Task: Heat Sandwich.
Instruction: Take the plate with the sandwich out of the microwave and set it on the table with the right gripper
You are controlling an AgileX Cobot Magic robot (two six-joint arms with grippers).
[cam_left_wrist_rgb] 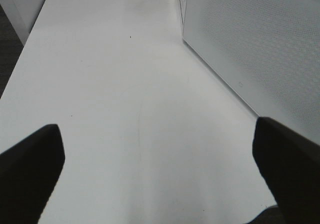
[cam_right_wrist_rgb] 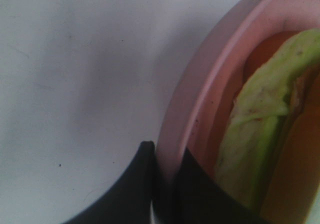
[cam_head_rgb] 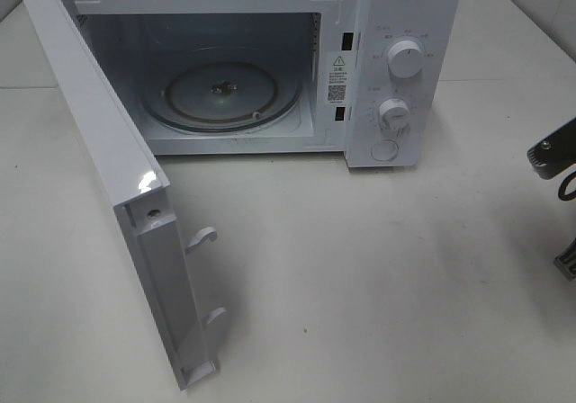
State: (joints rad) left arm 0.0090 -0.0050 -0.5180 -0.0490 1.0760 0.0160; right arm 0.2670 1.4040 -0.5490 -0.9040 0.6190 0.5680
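Pinched between my right claw's point(cam_right_wrist_rgb: 167, 184) dark fingers is the rim of a round pink plate point(cam_right_wrist_rgb: 200, 89), one finger outside the rim and one inside, so that claw is closed on the plate. On the plate lies the sandwich point(cam_right_wrist_rgb: 260, 119), a small piece with orange-brown bread and green-yellow layers. My left claw point(cam_left_wrist_rgb: 160, 169) is spread wide with nothing between its black fingers, hovering over the bare white bench point(cam_left_wrist_rgb: 125, 84) beside the perforated wall of the white microwave point(cam_head_rgb: 396, 25).

I judge the opening step done: the microwave's white door point(cam_head_rgb: 108, 178) is swung fully out and the glass turntable point(cam_head_rgb: 225, 93) inside is bare. Left to do are carrying the plate in, shutting the door and setting the two white dials point(cam_head_rgb: 405, 59).

From the high camera I cannot see the plate or sandwich at all; only a dark piece of my right arm point(cam_head_rgb: 553, 156) shows at the edge. Most of the plate is cut off in the right wrist view, and I cannot tell whether it rests on the bench or is lifted.
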